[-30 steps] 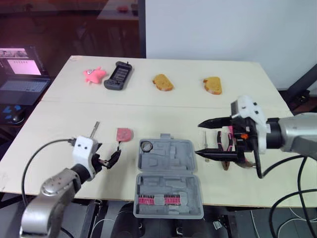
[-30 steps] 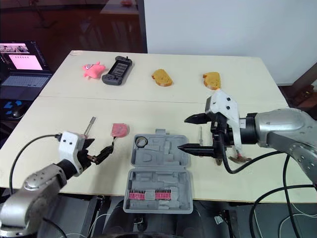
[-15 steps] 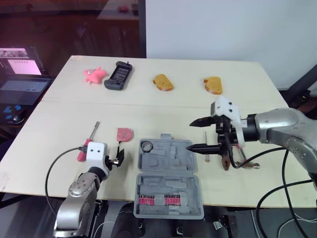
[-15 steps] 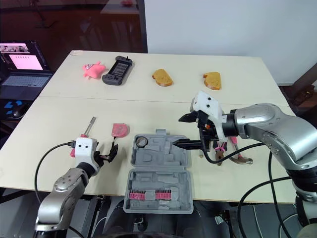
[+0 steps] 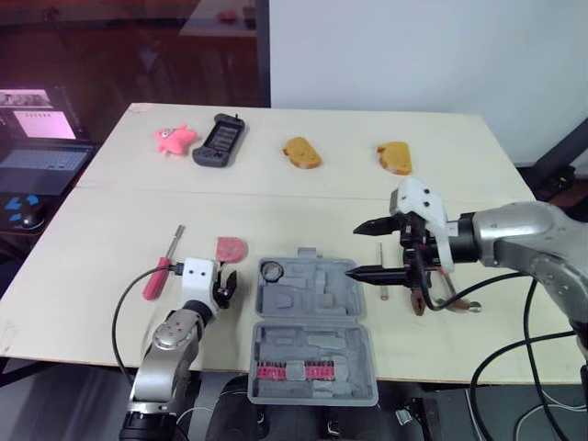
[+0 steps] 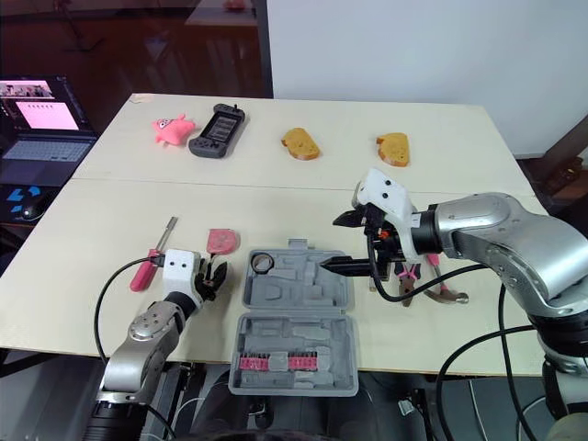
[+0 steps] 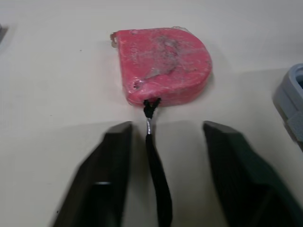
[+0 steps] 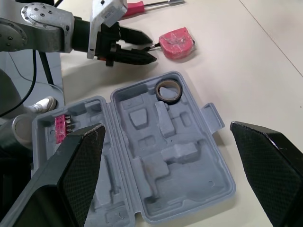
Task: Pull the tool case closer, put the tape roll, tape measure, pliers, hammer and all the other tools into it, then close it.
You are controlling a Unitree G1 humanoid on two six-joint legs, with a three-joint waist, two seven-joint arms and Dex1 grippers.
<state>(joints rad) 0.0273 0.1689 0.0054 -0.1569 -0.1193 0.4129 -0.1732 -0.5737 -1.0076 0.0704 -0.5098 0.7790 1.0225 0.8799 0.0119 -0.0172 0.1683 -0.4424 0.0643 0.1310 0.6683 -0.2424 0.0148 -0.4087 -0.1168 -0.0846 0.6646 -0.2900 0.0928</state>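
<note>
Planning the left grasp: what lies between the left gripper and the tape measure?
Just the tape measure's black strap on bare table, running between the left gripper's open jaws, in the left wrist view.

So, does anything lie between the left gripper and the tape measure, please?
Nothing visible does; the left gripper faces the tape measure across bare table, with only its black cord between the open fingers.

Robotics test lab. Evidence: plain pale bench [image 5: 303, 211] before a bare white wall [image 5: 413, 55], a running laptop [image 5: 41, 138] alongside, and unrelated props set in a row: pink toy [image 5: 175, 139], handheld console [image 5: 219, 140], bread slices [image 5: 301, 152].
</note>
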